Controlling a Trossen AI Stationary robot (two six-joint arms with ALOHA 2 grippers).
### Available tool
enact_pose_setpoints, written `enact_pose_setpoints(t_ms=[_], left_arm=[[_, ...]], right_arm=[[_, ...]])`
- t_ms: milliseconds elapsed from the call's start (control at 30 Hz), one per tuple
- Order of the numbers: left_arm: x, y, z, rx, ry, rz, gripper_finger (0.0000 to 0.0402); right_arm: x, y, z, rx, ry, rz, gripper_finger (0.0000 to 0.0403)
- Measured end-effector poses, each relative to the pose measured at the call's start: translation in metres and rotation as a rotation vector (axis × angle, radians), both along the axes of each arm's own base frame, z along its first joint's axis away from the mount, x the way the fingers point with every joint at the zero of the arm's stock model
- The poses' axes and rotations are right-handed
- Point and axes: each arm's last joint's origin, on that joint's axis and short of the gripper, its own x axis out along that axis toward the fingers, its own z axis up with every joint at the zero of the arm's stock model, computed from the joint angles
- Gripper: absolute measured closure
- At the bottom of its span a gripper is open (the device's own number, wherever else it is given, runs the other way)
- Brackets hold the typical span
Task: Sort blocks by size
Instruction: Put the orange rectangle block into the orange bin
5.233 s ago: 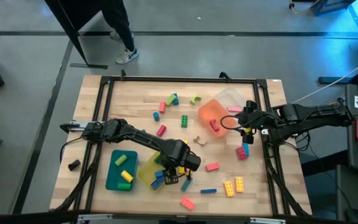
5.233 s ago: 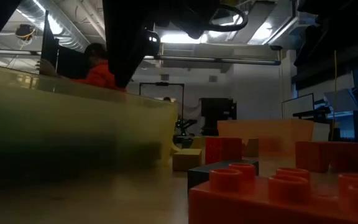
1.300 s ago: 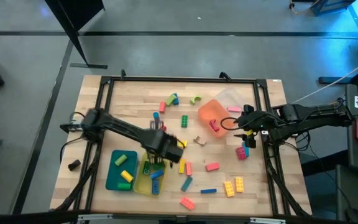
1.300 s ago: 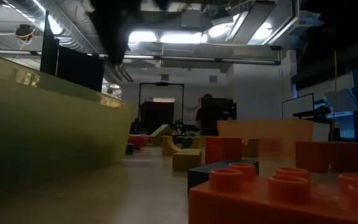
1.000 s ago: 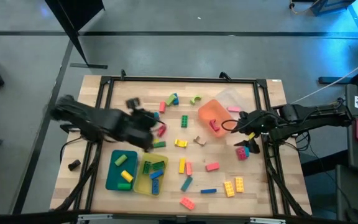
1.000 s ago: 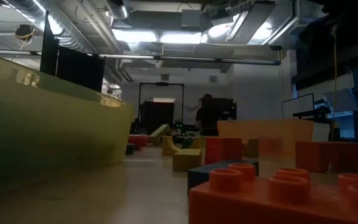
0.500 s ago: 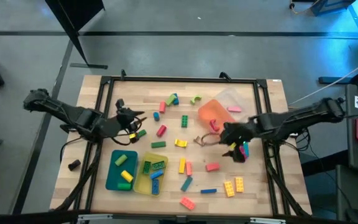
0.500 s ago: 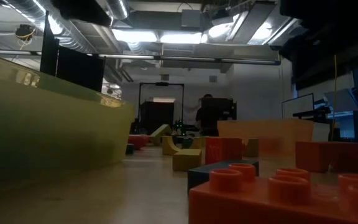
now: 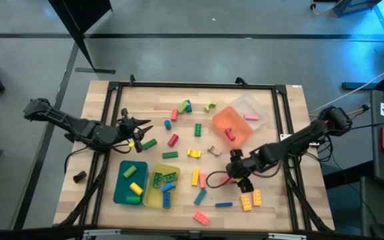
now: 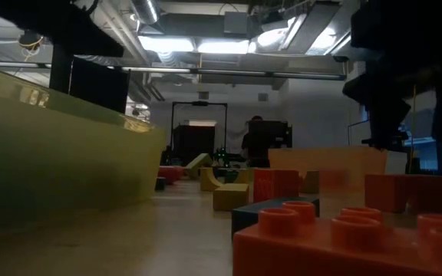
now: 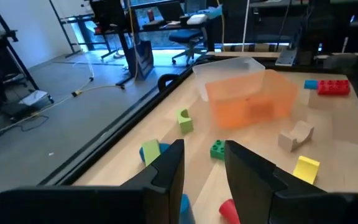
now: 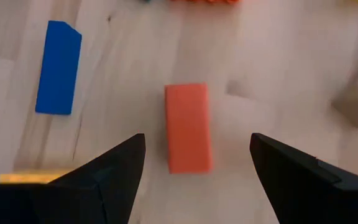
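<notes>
Pink block (image 12: 188,127) between parted jaws (partly hidden from overhead).

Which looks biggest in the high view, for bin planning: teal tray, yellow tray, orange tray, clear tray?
1. Teal tray and orange tray: look alike, no ranking.
2. Yellow tray.
Clear tray: partly hidden by the orange one, unsure.

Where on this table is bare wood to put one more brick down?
Free: the wood between the table's far rail and the green arch; also the corner beyond the teal tray. Crowded: the middle.
</notes>
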Motion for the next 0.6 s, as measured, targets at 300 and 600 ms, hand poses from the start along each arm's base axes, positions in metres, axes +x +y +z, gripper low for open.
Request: enact_pose_setpoints(t_ms=[300,600], left_arm=[[-0.011,0.004,-0.027,-0.068,-0.02,0.018,0.0302],[-0.012,0.004,-0.044,-0.07,-0.012,0.019,0.0302]], right_arm=[[0.014,0.009,-0.02,0.008,-0.013,-0.015,0.0111],[0.017,0.009,-0.039,-0.049,0.041,-0.062,0.0131]])
